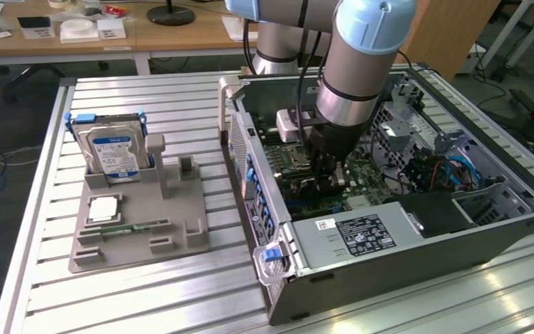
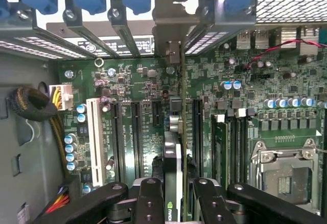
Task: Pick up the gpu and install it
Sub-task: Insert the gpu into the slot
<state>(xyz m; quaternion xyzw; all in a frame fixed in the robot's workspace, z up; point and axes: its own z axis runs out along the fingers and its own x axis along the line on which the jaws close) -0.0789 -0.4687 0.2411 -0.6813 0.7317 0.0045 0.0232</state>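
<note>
Deep inside the computer case (image 1: 489,229) on the counter (image 1: 109,292), tool (image 2: 172,196) squeezed tight on the gpu (image 2: 172,168), held on edge over the motherboard (image 2: 153,91) slots; best kept straight and pressed down gently.

Exterior view: high, off the arm, angled down over a slatted metal table (image 1: 156,292), far enough to take in the whole open computer case (image 1: 388,236) and a grey parts holder (image 1: 137,223) on the exterior view's left. Wrist view: mounted on the arm, very near, facing straight onto the motherboard (image 2: 153,106) inside the case. Both views share the motherboard and case interior.
</note>
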